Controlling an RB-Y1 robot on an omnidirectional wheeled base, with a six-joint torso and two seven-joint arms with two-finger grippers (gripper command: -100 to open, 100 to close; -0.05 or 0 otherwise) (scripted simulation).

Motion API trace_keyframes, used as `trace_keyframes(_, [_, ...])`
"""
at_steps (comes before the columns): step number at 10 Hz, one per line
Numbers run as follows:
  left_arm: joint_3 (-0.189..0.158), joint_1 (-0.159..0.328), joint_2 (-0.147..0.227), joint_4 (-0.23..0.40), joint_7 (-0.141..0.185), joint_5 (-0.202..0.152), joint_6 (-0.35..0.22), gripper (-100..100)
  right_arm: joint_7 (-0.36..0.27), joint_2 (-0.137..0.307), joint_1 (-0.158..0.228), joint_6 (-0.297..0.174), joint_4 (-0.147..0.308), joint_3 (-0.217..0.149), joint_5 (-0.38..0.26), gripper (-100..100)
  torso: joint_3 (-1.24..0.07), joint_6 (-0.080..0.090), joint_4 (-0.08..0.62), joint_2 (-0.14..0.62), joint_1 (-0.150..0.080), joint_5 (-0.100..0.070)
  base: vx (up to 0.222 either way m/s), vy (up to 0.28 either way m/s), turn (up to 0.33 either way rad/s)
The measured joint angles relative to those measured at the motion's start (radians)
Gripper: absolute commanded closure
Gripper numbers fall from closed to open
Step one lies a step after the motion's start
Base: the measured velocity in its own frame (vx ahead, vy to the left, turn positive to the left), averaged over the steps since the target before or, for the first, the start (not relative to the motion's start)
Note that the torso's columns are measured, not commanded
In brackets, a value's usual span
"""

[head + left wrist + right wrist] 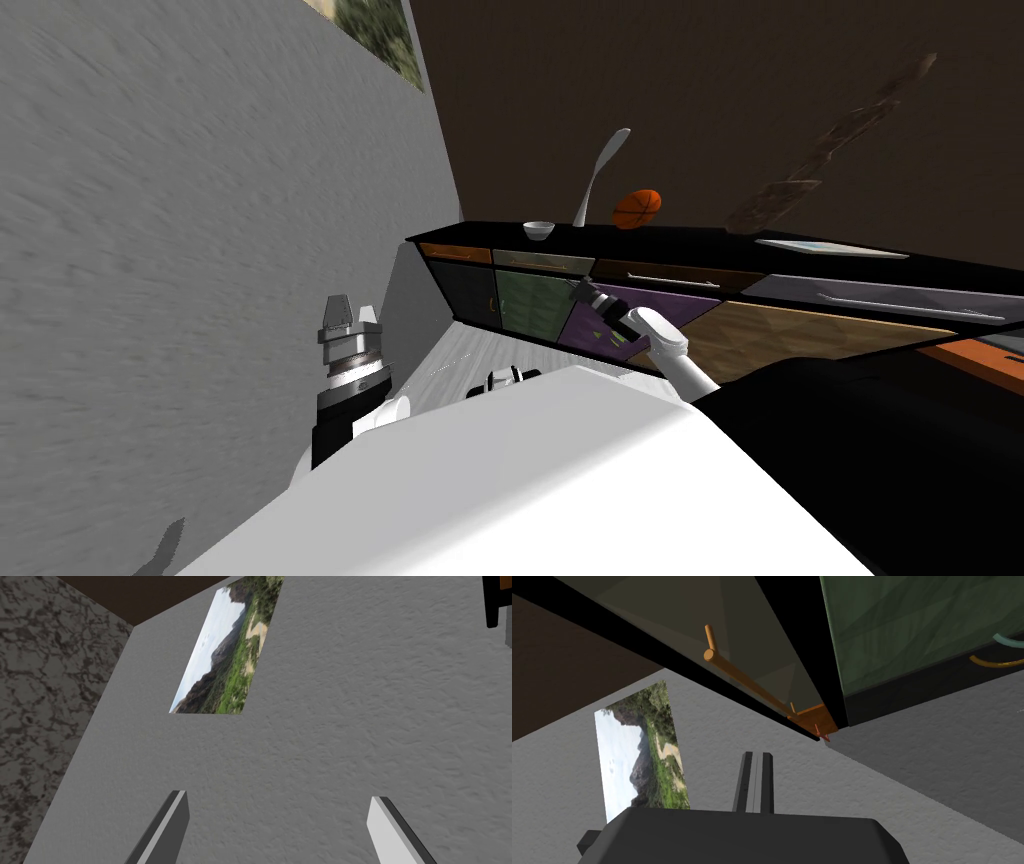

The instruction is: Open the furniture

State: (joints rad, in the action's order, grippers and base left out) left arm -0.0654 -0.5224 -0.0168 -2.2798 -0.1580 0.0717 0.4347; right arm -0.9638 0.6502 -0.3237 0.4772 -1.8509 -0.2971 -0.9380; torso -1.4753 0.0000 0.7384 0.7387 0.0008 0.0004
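Observation:
A long black sideboard [700, 238] with drawers and doors in mixed colours stands against the dark wall. My right arm reaches to it, and the right gripper [581, 290] is at the seam between a grey-green drawer [545, 262] and the green door [530, 305]. In the right wrist view the gripper [754, 755] has its fingers pressed together with nothing between them. It sits a short way from the drawer's orange bar handle [747, 683], beside the green door [912, 626]. My left gripper [340, 318] is raised near the grey side wall, and its fingers [172, 816] stand open and empty.
On the sideboard's top stand a small white bowl [538, 230], a tall curved grey piece [600, 175], an orange ball [637, 209] and a flat tray [830, 247]. The grey wall [180, 250] runs close on my left. Pale floor [470, 350] lies before the sideboard.

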Motion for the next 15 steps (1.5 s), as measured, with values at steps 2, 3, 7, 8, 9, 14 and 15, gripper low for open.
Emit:
trace_keyframes(2, [0.0, -0.001, 0.0, 0.0, 0.0, 0.0, 0.0, 0, 0.007, 0.015, 0.0, -0.002, 0.001, -0.004, -0.001, -100, -0.008, 0.0, -0.004, -0.012, -0.009, -0.003, 0.097, -0.052, 0.017])
trace_keyframes(3, [-0.001, -0.001, 0.0, 0.0, 0.0, 0.0, 0.0, 0, 0.011, 0.023, -0.001, -0.002, 0.002, -0.009, -0.002, -100, -0.007, 0.0, -0.004, -0.011, -0.007, -0.002, 0.134, -0.062, 0.011])
trace_keyframes(7, [0.0, -0.001, 0.0, 0.0, 0.0, 0.0, 0.0, 0, 0.03, 0.06, -0.001, -0.006, 0.007, -0.024, -0.004, -100, 0.002, 0.0, 0.001, 0.005, 0.001, 0.0, 0.105, -0.039, 0.01])
trace_keyframes(8, [0.0, 0.0, 0.0, 0.0, 0.0, 0.0, 0.0, 0, 0.03, 0.06, -0.001, -0.006, 0.007, -0.024, -0.004, 100, 0.004, 0.0, 0.002, 0.006, 0.002, 0.0, 0.01, -0.003, 0.001])
trace_keyframes(9, [0.0, 0.0, 0.0, 0.0, 0.0, 0.0, 0.0, 0, 0.03, 0.06, -0.001, -0.006, 0.007, -0.024, -0.004, 100, 0.003, 0.0, 0.001, 0.004, 0.001, 0.0, -0.093, 0.044, -0.076])
trace_keyframes(14, [0.0, 0.0, 0.0, 0.0, 0.0, 0.0, 0.0, 0, 0.04, 0.065, -0.015, -0.002, -0.014, -0.023, -0.002, -100, -0.003, 0.0, -0.002, -0.006, -0.004, -0.001, -0.093, 0.073, -0.018])
trace_keyframes(15, [0.0, 0.0, 0.0, 0.0, 0.0, 0.0, 0.0, 0, 0.039, 0.065, -0.014, -0.002, -0.011, -0.024, -0.002, -100, -0.006, 0.0, -0.003, -0.01, -0.009, -0.003, 0.116, -0.094, 0.033])
